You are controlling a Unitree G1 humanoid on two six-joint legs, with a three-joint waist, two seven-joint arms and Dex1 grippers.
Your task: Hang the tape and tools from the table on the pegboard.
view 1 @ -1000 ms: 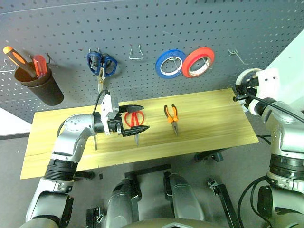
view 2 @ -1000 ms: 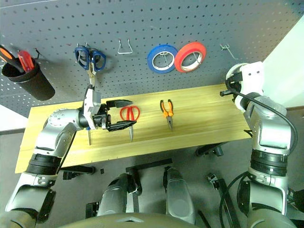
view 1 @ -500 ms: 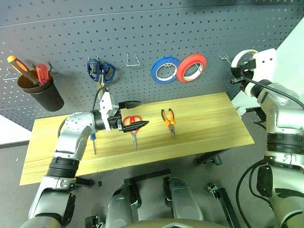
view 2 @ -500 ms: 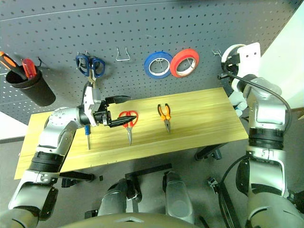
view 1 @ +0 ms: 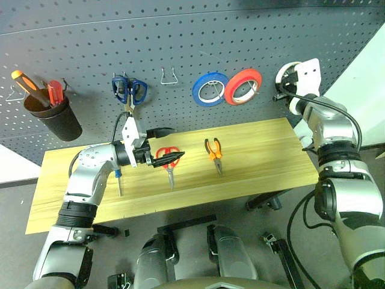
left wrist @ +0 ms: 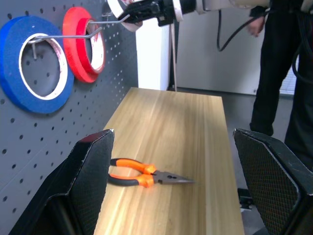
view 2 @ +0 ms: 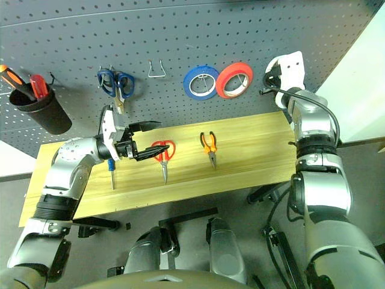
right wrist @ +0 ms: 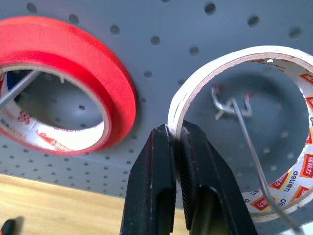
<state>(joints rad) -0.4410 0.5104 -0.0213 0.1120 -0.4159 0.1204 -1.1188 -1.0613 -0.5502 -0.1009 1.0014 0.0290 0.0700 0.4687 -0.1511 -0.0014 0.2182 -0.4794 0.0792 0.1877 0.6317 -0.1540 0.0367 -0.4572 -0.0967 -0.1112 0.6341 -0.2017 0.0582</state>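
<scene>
Tape [right wrist: 234,122], "deli" printed inside its core, is pinched at the rim by the right gripper's [right wrist: 177,139] fingers, ringed over a pegboard [view 1: 180,42] hook [right wrist: 244,132]. The left gripper's [view 1: 169,146] fingers are spread wide, empty, above the tabletop [view 1: 258,162].

Far right of table [view 1: 271,156] wide open; red roll [view 1: 243,85] crowds hook [right wrist: 244,128] at pegboard [view 1: 192,42] upper right.

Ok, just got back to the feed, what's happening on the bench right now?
The right gripper is pinching the rim of the cream-white tape and holding it up at the pegboard, with a wire hook passing through the ring, next to the red-orange roll. The left gripper is open above the red-handled scissors. The pliers and blue-handled screwdriver lie on the table.
</scene>
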